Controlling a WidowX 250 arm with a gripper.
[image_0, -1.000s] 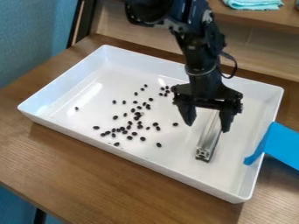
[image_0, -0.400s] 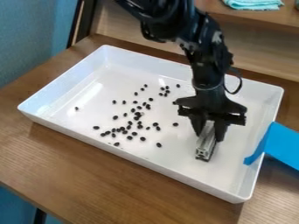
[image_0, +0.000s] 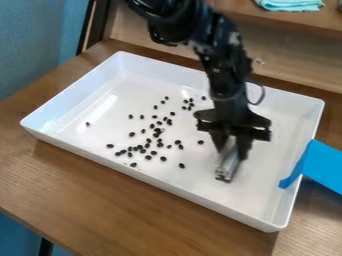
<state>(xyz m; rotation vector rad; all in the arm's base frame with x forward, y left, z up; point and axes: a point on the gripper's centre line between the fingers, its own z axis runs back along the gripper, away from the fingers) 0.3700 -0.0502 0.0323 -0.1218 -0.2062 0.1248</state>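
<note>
In the right half of the white tray, my gripper hangs down, shut on a silver metal bar. One finger is on each side of the bar, whose near end points toward the tray's front wall. The bar's far part is hidden behind the gripper. Whether the bar touches the tray floor I cannot tell. Left of the gripper, small black beans lie scattered over the tray's middle.
Blue tape runs over the tray's right wall onto the wooden table. The tray's raised walls surround the gripper and beans. A teal cloth lies on a wooden shelf at the back.
The gripper came down and its fingers shut around the bar. Since then, gripper and bar have shifted a little to the left. The beans look unmoved.
</note>
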